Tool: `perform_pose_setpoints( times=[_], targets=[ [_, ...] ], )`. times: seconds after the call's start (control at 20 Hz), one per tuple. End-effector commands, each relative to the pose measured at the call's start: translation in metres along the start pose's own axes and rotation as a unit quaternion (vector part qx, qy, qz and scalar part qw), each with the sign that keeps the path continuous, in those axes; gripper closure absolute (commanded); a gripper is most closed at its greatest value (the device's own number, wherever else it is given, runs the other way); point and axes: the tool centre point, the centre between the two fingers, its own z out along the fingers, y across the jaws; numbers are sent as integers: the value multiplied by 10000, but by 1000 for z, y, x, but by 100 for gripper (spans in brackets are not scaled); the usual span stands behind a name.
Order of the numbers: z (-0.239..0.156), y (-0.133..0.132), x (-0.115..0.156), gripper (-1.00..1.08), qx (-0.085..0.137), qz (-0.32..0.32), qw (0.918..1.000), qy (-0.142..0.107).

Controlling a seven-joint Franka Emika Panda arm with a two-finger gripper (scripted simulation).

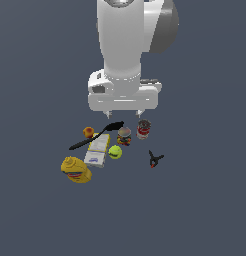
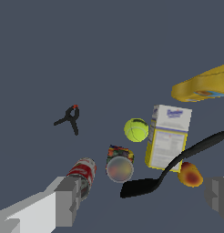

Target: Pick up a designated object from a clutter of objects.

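While poised for descent, hovered with gripper (image 2: 143, 200) jaws released, red-and-white tin can (image 2: 82, 174) beside one finger, multicoloured can (image 2: 119, 163) between them.

The red-and-white can (image 1: 143, 129) stands upright beside the multicoloured can (image 1: 124, 136).

Two cans (image 1: 143, 129) (image 1: 124, 136), one each otherwise
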Motion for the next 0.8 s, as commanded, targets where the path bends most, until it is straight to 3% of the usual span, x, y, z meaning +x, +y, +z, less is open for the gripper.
perform_pose_setpoints(
  times=[0.0,0.75],
  targets=[
    [3,-2,-1,-92,-3,-31,10000,-1],
    [76,-48,-33,-92,-89,-878,9961,45]
  ],
)
